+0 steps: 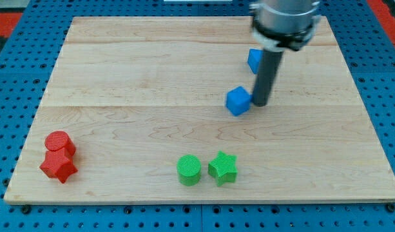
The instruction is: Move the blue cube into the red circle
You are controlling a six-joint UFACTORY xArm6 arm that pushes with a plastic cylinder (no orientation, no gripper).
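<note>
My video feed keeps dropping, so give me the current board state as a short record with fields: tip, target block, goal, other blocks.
tip: my tip is right beside the blue cube, on the side toward the view's right
target block: blue cube, right of board centre
goal: red cylinder, near the view's bottom left corner, far from the blue cube
second blue block: partly hidden behind the rod, shape unclear
red star: touching the red cylinder
green cylinder
green star: beside the green cylinder
</note>
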